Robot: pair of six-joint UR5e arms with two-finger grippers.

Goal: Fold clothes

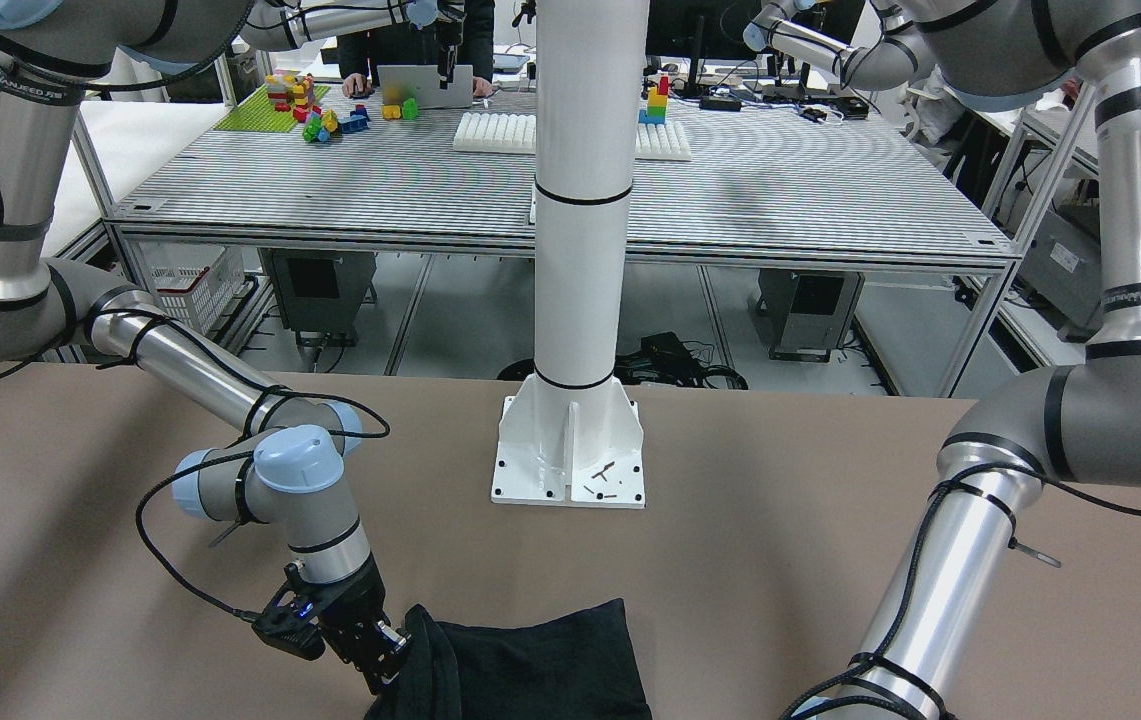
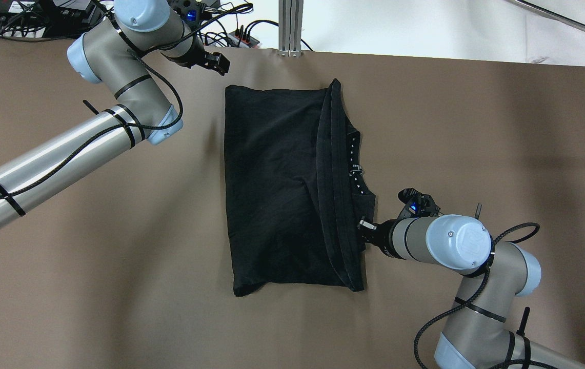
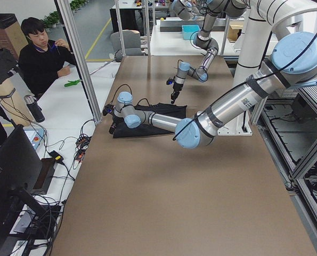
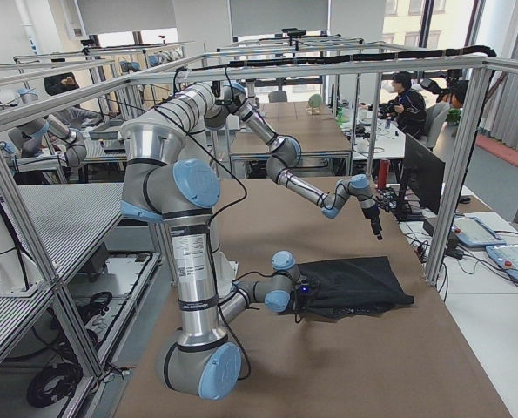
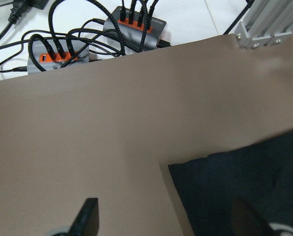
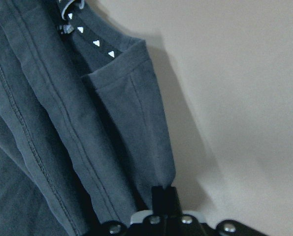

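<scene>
Brown matte covering spans the table (image 2: pixel 118 230), with the black garment (image 2: pixel 271 179) lying at its middle in the overhead view. At 12 o'clock from the garment an aluminium post (image 2: pixel 290 25) stands at the table's far edge, and grey power strips (image 5: pixel 50 58) with orange sockets and a tangle of black cables lie just past that edge. In the front-facing view a white pillar (image 1: pixel 580 200) rises from its base plate (image 1: pixel 530 470), well apart from the cloth, with a few small dark screws loose on the plate. The left gripper (image 2: pixel 213 60) hangs at 11 o'clock from the garment, near its far corner. Its fingers (image 5: pixel 87 219) are spread wide with nothing between them. The right gripper (image 2: pixel 364 225) meets the cloth's right edge at about 4 o'clock. It seems to be clenched on the hem there, and both fingertips show pressed together in the wrist view. The garment is a tidy upright rectangle, slightly creased. A stitched, hemmed flap is doubled over along its right side, beside a neck tape (image 6: pixel 94 43) dotted with white triangles.
</scene>
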